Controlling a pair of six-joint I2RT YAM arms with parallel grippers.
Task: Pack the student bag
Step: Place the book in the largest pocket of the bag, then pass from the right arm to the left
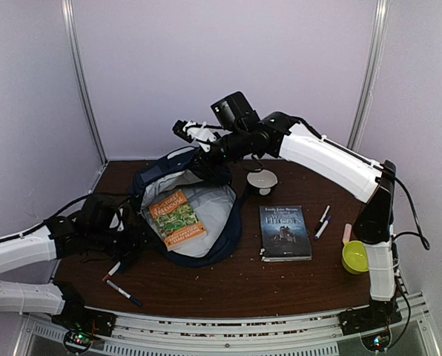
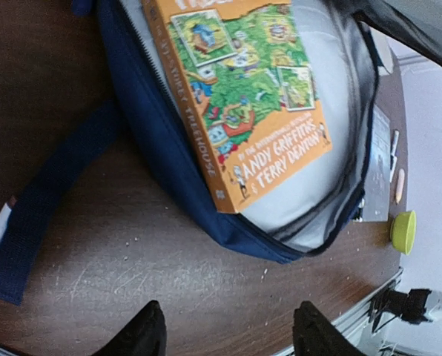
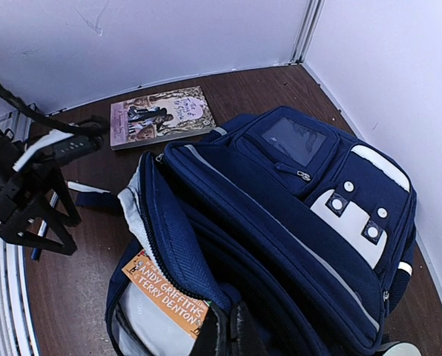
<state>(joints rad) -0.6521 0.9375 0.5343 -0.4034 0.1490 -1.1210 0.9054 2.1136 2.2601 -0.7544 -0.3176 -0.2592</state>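
While right gripper [image 3: 228,330] seems clamped on student bag [image 3: 295,222] | left gripper [image 2: 230,332] spread, empty | rear book [image 3: 160,115]: right-wrist only

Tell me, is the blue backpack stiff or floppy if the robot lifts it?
Probably floppy: the student bag is soft fabric, its rim sagging around where the right gripper pinches it. The orange book inside likely adds weight and may slide.

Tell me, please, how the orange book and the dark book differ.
The orange book lies inside the open student bag; the dark book lies on the table beside it. The orange book's cover is bright orange and green; the dark book's is blue-grey. Both lie closed, cover up.
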